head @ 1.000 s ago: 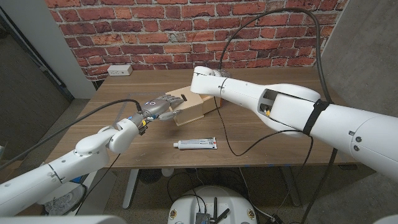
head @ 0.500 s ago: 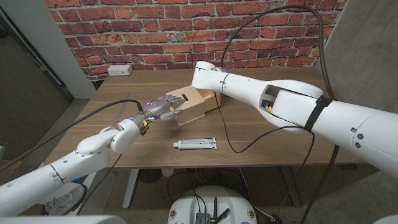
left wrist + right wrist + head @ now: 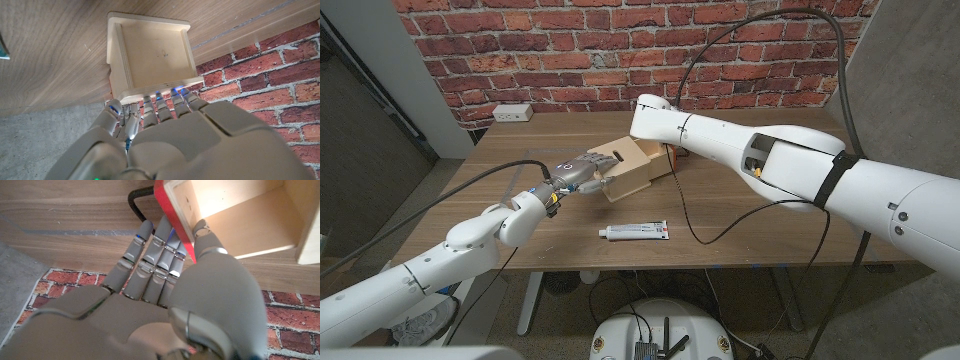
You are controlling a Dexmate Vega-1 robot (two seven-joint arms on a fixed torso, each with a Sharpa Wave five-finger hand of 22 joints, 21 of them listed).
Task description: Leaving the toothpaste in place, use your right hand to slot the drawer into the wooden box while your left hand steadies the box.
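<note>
Wood dominates the scene: a long wooden counter (image 3: 750, 215) in front of a red brick wall (image 3: 620, 50) carries a pale plywood box (image 3: 632, 170), open on one side, sitting near the counter's middle. From the robot's right, a bulky white arm reaches across and its right hand (image 3: 165, 280) grips a pale wooden drawer with a red front panel (image 3: 220, 215); in the right wrist view the fingers (image 3: 150, 245) lie along the outside of the red panel while the thumb hooks over its edge into the tray, so the hand plainly holds the drawer. In the head view the drawer sits behind that arm, at the box's far end, and how far it has entered cannot be told. The left hand (image 3: 575, 175) reaches in from the other side, fingers (image 3: 160, 102) extended and close together, tips over the box's top by its slot, holding nothing. A white toothpaste tube (image 3: 634, 232) lies flat on the counter nearer the robot, apart from the box and both hands. A white wall outlet (image 3: 513, 113) sits at the counter's far left corner. The step in hand appears to be seating the drawer: it likely goes best with the drawer kept square to the opening and pushed slowly, the left hand bracing firmly against the push, and both arms kept away from the tube.
</note>
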